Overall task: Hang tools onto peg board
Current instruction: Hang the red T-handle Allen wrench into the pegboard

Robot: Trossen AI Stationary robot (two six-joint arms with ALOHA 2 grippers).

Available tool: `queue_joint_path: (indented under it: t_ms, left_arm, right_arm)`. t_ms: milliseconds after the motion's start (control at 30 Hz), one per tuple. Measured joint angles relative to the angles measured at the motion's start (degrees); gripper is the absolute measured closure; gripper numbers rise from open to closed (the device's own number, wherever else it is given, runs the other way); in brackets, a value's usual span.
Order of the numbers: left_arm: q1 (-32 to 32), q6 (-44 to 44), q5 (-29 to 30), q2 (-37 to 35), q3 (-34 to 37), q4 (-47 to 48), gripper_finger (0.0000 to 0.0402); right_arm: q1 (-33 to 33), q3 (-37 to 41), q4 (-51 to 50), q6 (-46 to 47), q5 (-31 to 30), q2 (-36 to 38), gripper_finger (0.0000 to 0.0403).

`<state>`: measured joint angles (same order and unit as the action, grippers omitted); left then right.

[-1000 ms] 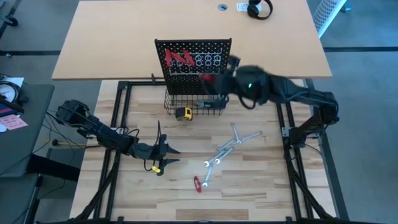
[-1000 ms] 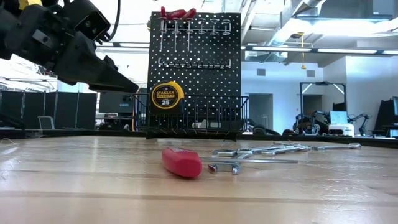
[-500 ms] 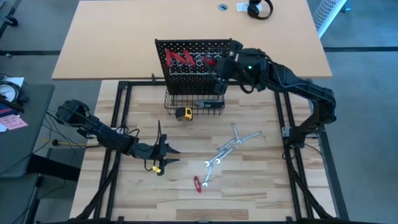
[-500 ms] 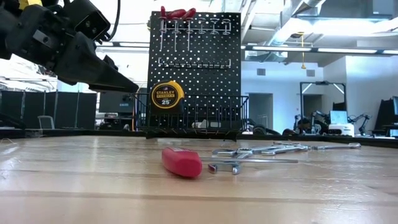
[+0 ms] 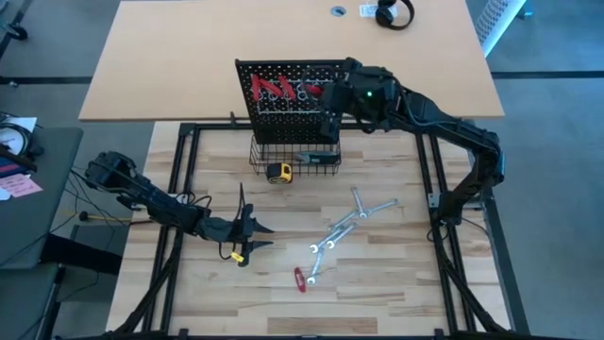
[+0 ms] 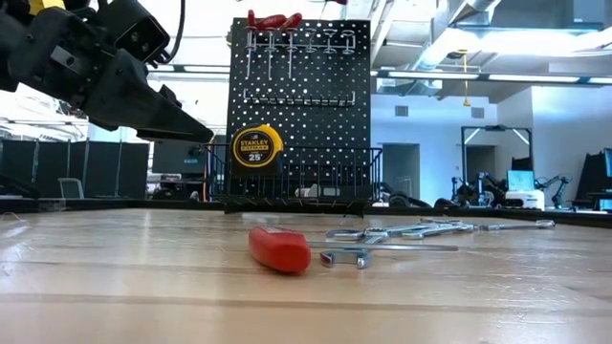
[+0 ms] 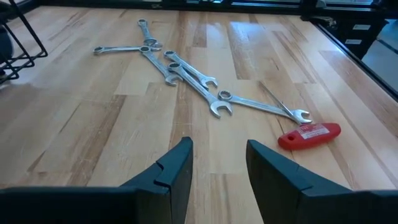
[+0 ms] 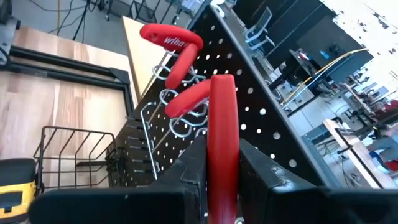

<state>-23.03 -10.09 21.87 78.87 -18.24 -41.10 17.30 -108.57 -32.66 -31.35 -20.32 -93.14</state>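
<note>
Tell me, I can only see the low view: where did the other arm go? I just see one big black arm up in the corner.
Observer: That one is the left arm. The right gripper is up at the peg board, by its hooks.
Operator: Is it holding something?
Observer: Yes, its fingers are shut on a red-handled tool, held right by the ring hooks.
Operator: Is the left one holding anything?
Observer: No. The left gripper is open with nothing in it, and it hangs over the table, facing the wrenches.
</note>
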Motion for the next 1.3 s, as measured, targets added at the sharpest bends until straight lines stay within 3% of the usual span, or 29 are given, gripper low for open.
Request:
queue_joint_path:
  t_ms: [200,633,933,1167,1300]
  left_arm:
    - [0.0,-0.01,0.07,0.0,0.0,0.04,0.0263]
    - [0.0,0.72,1.26,0.0,-0.45,-0.03,0.0263]
    - [0.24,21.31,13.04,-0.17,-12.91,5.22,0.0263]
    - [2.14,23.3,11.43,-0.17,-25.57,22.72,0.0263]
    - [2.45,23.3,11.41,-0.17,-28.49,27.66,0.0263]
  right_arm:
    - [2.51,0.0,-0.13,1.66,4.7,0.0,0.0339]
    - [3.43,0.0,0.25,2.48,5.7,0.0,0.0325]
    - [3.27,-4.16,-0.97,1.51,5.68,0.11,0.0325]
    - [1.69,-9.05,-5.23,0.97,5.14,0.21,0.0325]
    - [1.64,-9.25,-7.54,1.31,5.03,0.26,0.0325]
